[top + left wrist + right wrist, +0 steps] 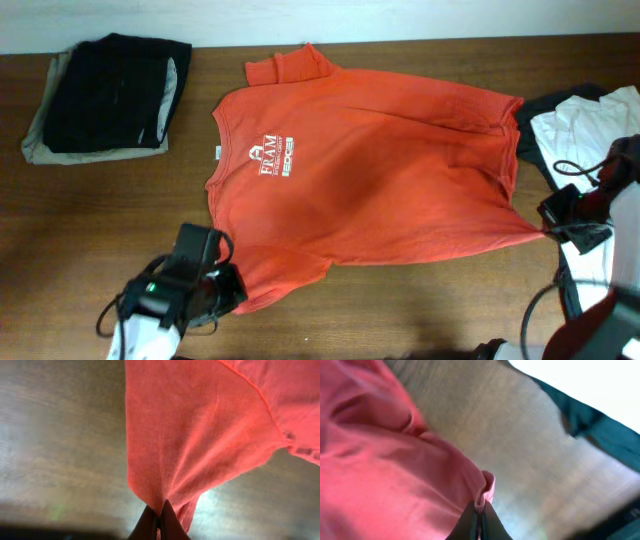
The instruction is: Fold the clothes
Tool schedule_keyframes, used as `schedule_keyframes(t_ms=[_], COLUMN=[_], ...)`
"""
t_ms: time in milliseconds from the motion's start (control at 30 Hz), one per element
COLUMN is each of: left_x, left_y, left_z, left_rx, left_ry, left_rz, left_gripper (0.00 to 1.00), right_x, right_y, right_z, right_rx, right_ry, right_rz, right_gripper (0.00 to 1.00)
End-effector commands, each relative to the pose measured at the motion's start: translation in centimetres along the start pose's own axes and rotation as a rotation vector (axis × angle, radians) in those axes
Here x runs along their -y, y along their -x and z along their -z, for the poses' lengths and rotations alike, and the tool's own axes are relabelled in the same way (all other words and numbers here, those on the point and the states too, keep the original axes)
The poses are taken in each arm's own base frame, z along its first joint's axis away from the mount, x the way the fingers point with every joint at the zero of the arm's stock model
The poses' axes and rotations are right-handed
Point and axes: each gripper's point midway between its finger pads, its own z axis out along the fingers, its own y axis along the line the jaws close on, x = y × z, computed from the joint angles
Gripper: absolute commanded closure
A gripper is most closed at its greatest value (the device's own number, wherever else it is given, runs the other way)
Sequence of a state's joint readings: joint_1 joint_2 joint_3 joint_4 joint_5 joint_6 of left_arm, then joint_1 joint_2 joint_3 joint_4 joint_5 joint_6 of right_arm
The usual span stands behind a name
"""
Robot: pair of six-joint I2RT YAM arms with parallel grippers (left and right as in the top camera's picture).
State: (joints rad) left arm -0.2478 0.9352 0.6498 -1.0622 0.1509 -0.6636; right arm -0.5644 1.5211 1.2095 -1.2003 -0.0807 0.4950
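Note:
A red-orange T-shirt (370,170) lies on the wooden table with its near corners lifted, collar to the left, hem to the right, white lettering (268,160) near the collar. My left gripper (236,287) sits at the shirt's near-left sleeve. In the left wrist view its fingertips (159,516) are shut on a pinch of the red fabric (200,435), which fans out from them. My right gripper (547,228) is at the near-right hem corner. The right wrist view shows it (480,509) shut on a fold of the hem (487,485).
A folded stack of dark and beige clothes (105,95) sits at the far left of the table. White and dark garments (585,125) lie heaped at the right edge, right beside the right arm. Bare wood (420,310) runs along the front.

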Motion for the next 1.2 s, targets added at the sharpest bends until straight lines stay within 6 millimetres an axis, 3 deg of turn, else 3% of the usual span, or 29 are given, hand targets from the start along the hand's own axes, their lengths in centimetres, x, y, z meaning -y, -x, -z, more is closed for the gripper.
schedule_keyframes(t_ms=[0,233,400,500,600,700,867,1033,1167], left_x=[-0.1,0.7,1.2,1.3,1.6,3.0,3.7,5.6,7.7], left_y=[-0.9,-0.2,-0.3,0.3,2.1,4.9,9.1,12.2,15.8], left_z=[1.7,6.0,6.5,6.7,7.0,7.8,8.5,6.9,4.9], left_rx=[0.021,0.095,0.089,0.118,0.200,0.324,0.488,0.511,0.561], left_ry=[-0.032,-0.053,-0.080,-0.078,-0.078,-0.120,-0.090,-0.102,-0.118], left_rz=[0.014,-0.015,-0.021,-0.023,-0.027,-0.034,-0.017,-0.017,-0.034], left_gripper=[0.99,0.99,0.99,0.99,0.99,0.99,0.99,0.99,0.99], right_x=[2.3,3.7,4.1,3.8,3.2,2.5,1.7,0.8,-0.5], right_y=[0.0,-2.1,-2.8,-2.3,-1.6,-1.0,0.3,0.5,1.5], right_z=[3.0,4.8,4.9,5.4,5.4,5.3,5.2,3.9,2.6], right_rx=[0.108,0.107,0.085,0.130,0.155,0.175,0.223,0.219,0.249], right_ry=[-0.078,-0.108,-0.120,-0.092,-0.068,-0.033,0.002,0.055,0.125], right_rz=[-0.029,-0.030,-0.072,-0.096,-0.094,-0.092,-0.090,-0.084,-0.074], right_gripper=[0.96,0.96,0.96,0.96,0.96,0.96,0.96,0.96,0.96])
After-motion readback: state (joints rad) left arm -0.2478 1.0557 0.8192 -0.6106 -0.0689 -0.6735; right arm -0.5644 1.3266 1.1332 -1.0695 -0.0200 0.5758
